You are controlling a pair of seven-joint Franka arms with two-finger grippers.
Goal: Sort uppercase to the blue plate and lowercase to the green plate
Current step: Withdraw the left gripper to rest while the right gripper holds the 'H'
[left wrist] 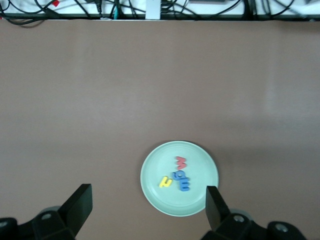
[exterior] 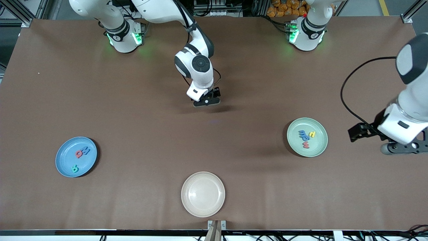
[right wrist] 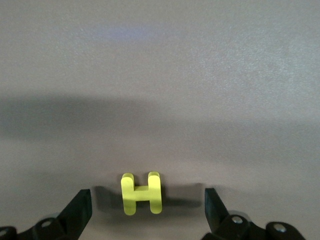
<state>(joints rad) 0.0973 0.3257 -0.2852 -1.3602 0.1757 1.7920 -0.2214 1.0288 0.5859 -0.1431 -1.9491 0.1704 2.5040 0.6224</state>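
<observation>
On the brown tabletop (exterior: 133, 110), toward the right arm's end, you see the round shallow sky-blue plate (exterior: 63, 163). In it lie three small foam capital letters: a red Q (exterior: 79, 153) touching a blue M (exterior: 86, 150), and a teal-green R (exterior: 75, 169) a little apart from them, nearer to the front camera.

Next comes the round cream-white plate (exterior: 203, 194), close to the tabletop edge at the front camera, with nothing in it.

Above the middle of the tabletop the right claw (exterior: 206, 101) hangs low, its fingers (right wrist: 80, 210) standing wide apart and gripping nothing. In the right wrist view you find the small yellow foam capital letter H (right wrist: 141, 193) lying flat on the tabletop between the two fingers, not touched by either one. In the front view the H is hidden under the claw.

Then you come to the round shallow pale mint-green plate (exterior: 317, 147), toward the left arm's end. It holds four small foam lowercase letters in a cluster: a blue m (exterior: 303, 133), a blue g (exterior: 305, 138), a red w (exterior: 305, 145) and a small yellow hooked letter (exterior: 312, 134). Which letters touch each other I cannot tell for sure, they lie very close.

The left claw (exterior: 404, 148) moves through the air over the tabletop's end, just beside the green plate, its fingers (left wrist: 80, 202) spread apart and empty.
</observation>
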